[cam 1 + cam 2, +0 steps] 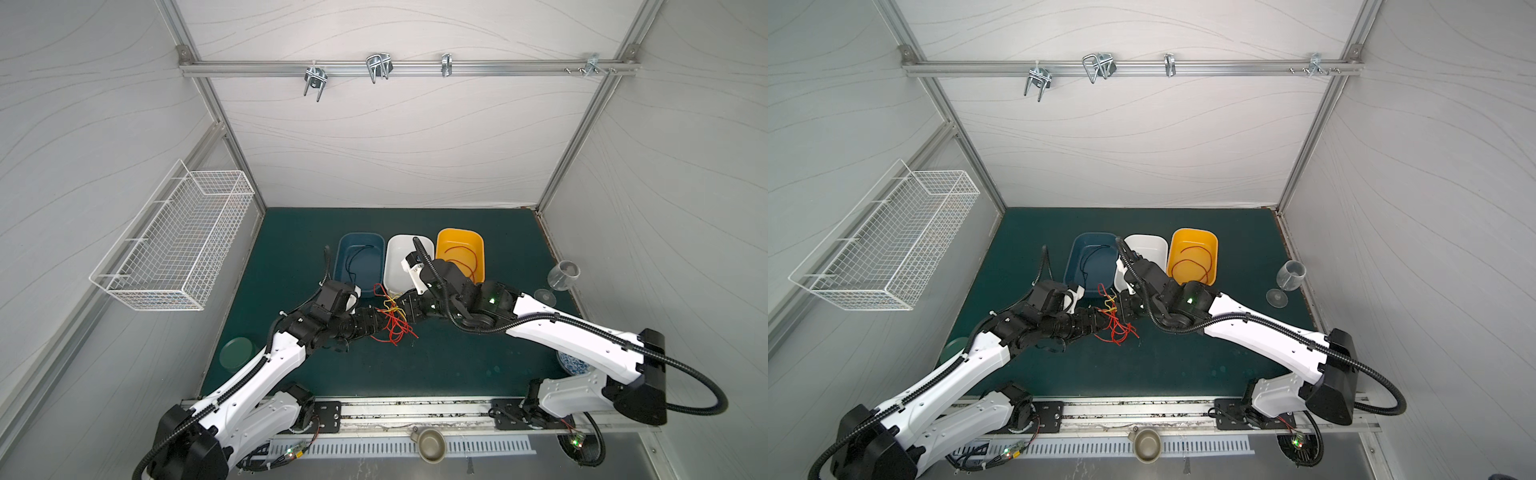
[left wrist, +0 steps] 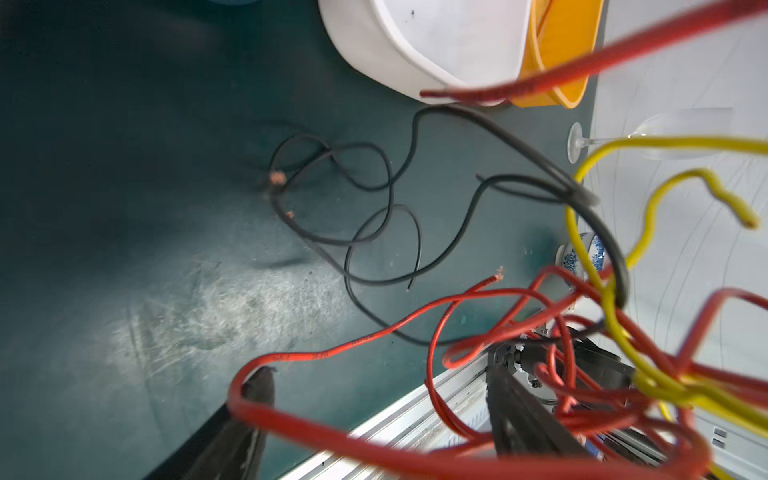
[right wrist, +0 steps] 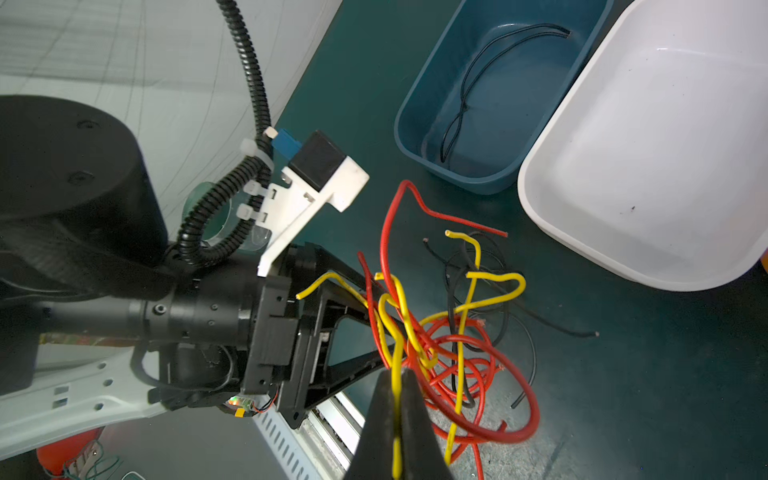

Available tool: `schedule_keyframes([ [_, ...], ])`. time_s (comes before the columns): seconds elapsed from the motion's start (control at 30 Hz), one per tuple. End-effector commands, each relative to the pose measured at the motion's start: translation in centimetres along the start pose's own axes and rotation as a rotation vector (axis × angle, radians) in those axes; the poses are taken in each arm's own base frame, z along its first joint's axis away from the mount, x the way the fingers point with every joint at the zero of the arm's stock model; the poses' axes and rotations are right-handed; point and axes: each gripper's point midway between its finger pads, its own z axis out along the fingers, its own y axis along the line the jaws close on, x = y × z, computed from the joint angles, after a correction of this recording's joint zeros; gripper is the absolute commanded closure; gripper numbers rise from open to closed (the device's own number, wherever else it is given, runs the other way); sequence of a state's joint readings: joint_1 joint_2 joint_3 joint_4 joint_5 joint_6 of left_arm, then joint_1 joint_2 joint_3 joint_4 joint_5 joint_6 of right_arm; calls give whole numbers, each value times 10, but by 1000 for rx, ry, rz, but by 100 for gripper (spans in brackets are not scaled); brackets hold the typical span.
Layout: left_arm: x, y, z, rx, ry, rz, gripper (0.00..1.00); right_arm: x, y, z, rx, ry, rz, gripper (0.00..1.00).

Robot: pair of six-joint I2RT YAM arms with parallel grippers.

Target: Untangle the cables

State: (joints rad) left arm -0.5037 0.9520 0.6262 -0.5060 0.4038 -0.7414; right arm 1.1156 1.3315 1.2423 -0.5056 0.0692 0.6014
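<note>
The cables (image 1: 394, 320) hang as a red and yellow tangle just above the green mat, between my two grippers; it also shows in a top view as the tangle (image 1: 1115, 320). My right gripper (image 3: 397, 376) is shut on a yellow cable (image 3: 415, 332) that rises out of the bundle. My left gripper (image 2: 382, 386) stands open, its fingers (image 2: 258, 399) wide apart, with red cables (image 2: 374, 332) crossing the gap and one looped at a fingertip. Loose black cables (image 2: 374, 216) lie on the mat beneath.
Three bins stand behind the tangle: a blue bin (image 1: 341, 257) holding a black cable, a white bin (image 1: 391, 257), and a yellow bin (image 1: 482, 257) holding a red cable. A tipped wine glass (image 1: 562, 277), a patterned bowl (image 1: 571, 365) and a green lid (image 1: 236, 353) lie around.
</note>
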Motion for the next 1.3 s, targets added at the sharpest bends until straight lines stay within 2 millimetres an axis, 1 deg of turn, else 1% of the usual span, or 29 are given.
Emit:
schedule_keyframes([
  [0.0,-5,-6,1,34,-30,15,19,-7,8,-17,-40,-34,-6,100],
  [0.1,-4,-2,-2,30,-57,20,19,-9,4,-27,-37,-43,12,100],
  [0.23,-8,-4,-12,65,-136,31,19,-12,-7,-39,-49,-57,61,100],
  [0.3,-11,-4,-16,79,-177,40,18,-13,-9,-43,-70,-58,83,100],
  [0.37,-13,-3,-20,92,-212,41,18,-12,-8,-46,-91,-55,89,100],
  [0.47,-15,-8,-23,132,-243,43,18,-10,-3,-48,-122,-43,83,100],
  [0.57,-15,-10,-21,159,-250,42,18,-9,3,-51,-156,-36,85,100],
  [0.63,-15,-12,-20,170,-245,44,20,-8,5,-51,-171,-29,93,100],
  [0.7,-15,-11,-20,170,-248,44,26,-7,6,-50,-180,-24,100,100],
  [0.83,-16,-13,-21,183,-258,38,32,-3,8,-47,-196,-9,106,100],
  [0.93,-16,-16,-22,198,-264,44,43,0,5,-42,-188,-1,112,100],
  [1.03,-16,-16,-23,195,-264,48,56,5,3,-37,-183,16,117,100],
  [1.27,-14,-15,-20,195,-247,45,78,10,-4,-31,-159,23,127,100],
])
